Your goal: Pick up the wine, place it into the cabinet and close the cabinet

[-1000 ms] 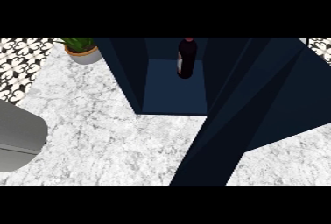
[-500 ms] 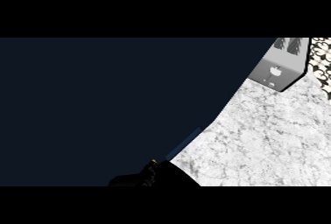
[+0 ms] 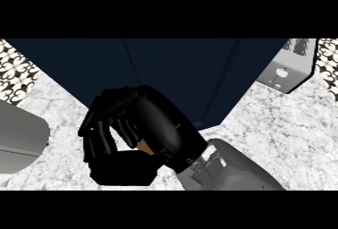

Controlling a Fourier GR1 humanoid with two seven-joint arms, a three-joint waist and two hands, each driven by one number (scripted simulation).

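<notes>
White-grey marbled counter [image 3: 277, 120]. Dark navy cabinet [image 3: 178, 76] stands on it, filling the upper middle of the head view. Grey toaster [image 3: 285, 71] sits on it just right of the cabinet. Patterned black-and-white tile [image 3: 14, 74] borders the counter at upper left.

The cabinet [image 3: 178, 76] stands on the counter [image 3: 284, 129] at the back. A toaster [image 3: 285, 71], it seems, sits to its right, and the right hand [image 3: 142, 129] lies before it.
</notes>
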